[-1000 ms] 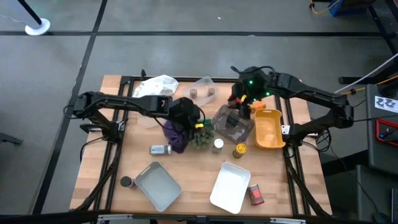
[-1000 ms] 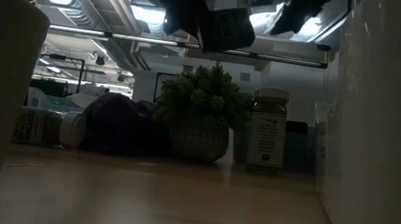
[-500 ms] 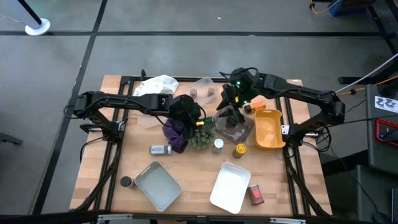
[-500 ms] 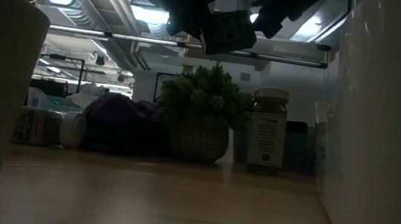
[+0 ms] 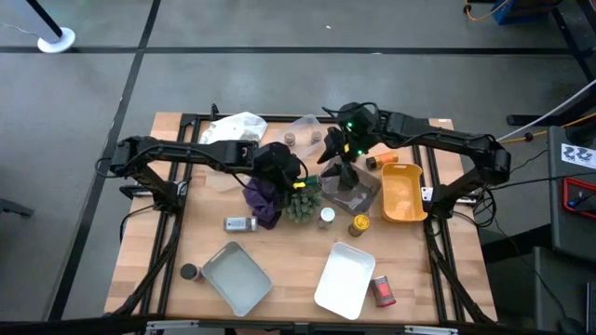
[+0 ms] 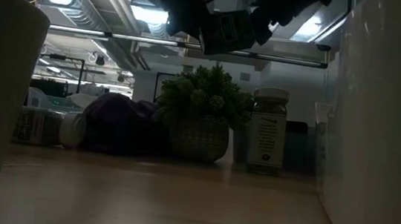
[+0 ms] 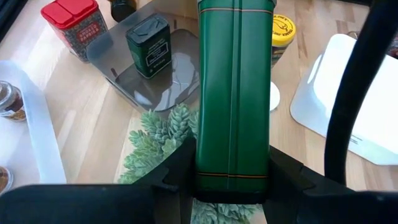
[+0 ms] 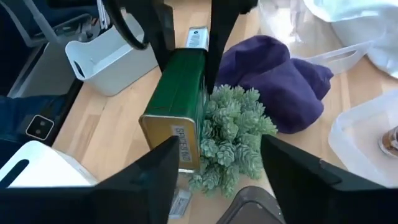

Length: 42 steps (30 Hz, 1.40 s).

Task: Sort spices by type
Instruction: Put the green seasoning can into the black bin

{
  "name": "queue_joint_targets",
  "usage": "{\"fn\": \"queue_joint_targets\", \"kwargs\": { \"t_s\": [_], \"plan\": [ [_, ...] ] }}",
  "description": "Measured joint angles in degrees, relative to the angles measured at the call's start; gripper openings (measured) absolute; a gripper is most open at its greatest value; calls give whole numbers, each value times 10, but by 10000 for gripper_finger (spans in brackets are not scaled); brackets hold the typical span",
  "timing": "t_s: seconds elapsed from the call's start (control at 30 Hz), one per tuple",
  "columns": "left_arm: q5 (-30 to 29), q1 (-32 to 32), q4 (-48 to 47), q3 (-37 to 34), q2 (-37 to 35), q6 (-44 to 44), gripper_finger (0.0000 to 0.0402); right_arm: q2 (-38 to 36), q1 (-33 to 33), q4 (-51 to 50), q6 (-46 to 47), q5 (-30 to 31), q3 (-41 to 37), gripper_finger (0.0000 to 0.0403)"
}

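My left gripper [image 5: 289,173] hangs over the spiky green plant [image 5: 303,200], shut on a long dark green tin [image 7: 233,81] with a gold end [image 8: 171,140]. My right gripper [image 5: 337,166] is open and holds nothing. It sits above the grey tray's [image 5: 352,191] left part, facing the plant [image 8: 233,134] and the purple cloth [image 8: 273,81]. One small dark green tin [image 7: 149,53] stands in the grey tray, and a red-capped tin [image 7: 73,25] stands beside it. Other spice jars stand or lie around the table. My left gripper pinches the green tin between its two fingers [image 7: 180,165] at the end nearest the wrist [image 7: 231,180]. The tin runs along the fingers and sticks out past them. It is lifted clear above the plant, its gold end tipped slightly downward.
A yellow bin [image 5: 402,194] sits right of the grey tray, with a light grey tray and a white tray [image 5: 343,277] [image 5: 237,277] near the front edge. A lying jar [image 5: 239,223], a white-capped jar [image 5: 326,217], a yellow-capped jar [image 5: 359,224], a red tin [image 5: 383,291] and a black-capped jar [image 5: 190,273] are scattered. Brown-capped jars [image 5: 291,140] stand at the far side.
My right gripper has moved toward the table's left, from above the grey tray's right part to its left part, closer to the plant and the left gripper. The left gripper and its tin have stayed where they were.
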Motion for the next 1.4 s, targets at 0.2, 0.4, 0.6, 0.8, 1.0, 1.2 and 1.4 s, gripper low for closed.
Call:
{"fn": "queue_joint_targets", "kwargs": {
  "t_s": [0.2, 0.4, 0.6, 0.8, 1.0, 1.2, 1.4],
  "plan": [
    [0, 0, 0, 0, 0, 0, 119, 0, 7, 25, -2, 0, 0, 278],
    [0, 0, 0, 0, 0, 0, 119, 0, 35, 69, -31, 19, 0, 284],
    [-2, 0, 3, 0, 0, 0, 119, 0, 67, 73, -33, 123, 0, 284],
    [-6, 0, 7, 0, 1, 0, 119, 0, 83, 38, -32, 170, 1, 285],
    [-6, 0, 8, -1, 2, 0, 119, 0, 83, 0, -23, 181, 1, 285],
    [-7, 0, 20, -1, 2, 8, 119, 1, 83, -5, 2, 180, -11, 285],
    [-7, 0, 25, -1, 0, 9, 119, 2, 83, -5, 2, 180, -27, 285]
  ]
}}
